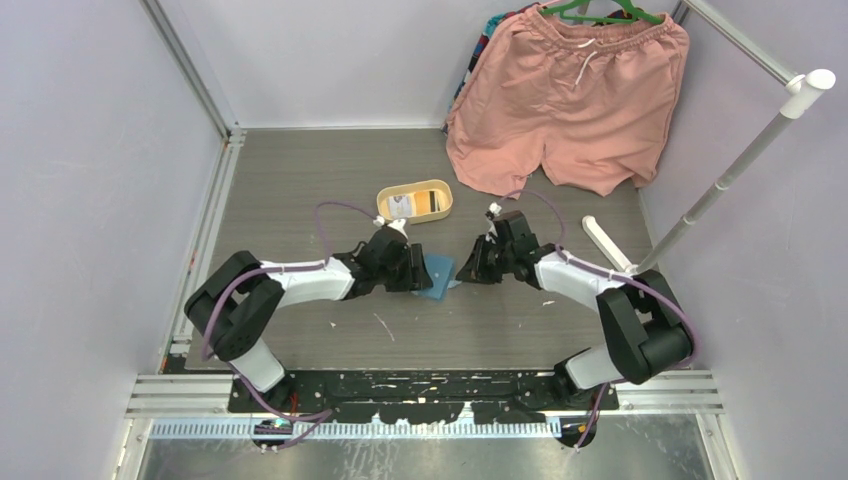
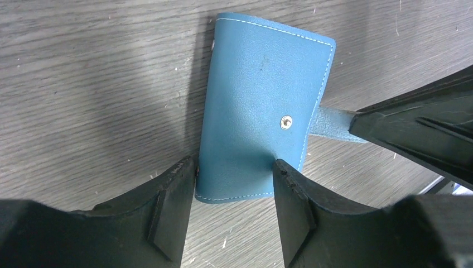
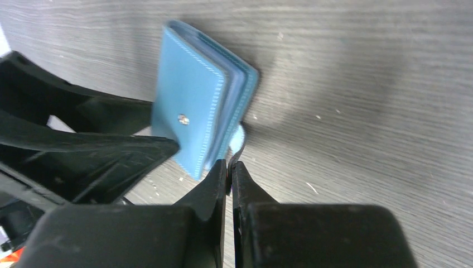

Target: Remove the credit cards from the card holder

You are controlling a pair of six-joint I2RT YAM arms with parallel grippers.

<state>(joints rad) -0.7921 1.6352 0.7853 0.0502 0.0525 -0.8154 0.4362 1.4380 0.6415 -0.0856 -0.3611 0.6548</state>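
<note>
Left end effector straddles the closed teal card holder on the table, fingers spread along its edges; right end effector pinches its strap tab.

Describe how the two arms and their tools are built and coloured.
Both arms are alike: white link segments between bulky black joints, each trailed by a looping purple cable. The left tool and right tool are matte black, with thick wedge-shaped fingers tapering to blunt tips. No markings show.
</note>
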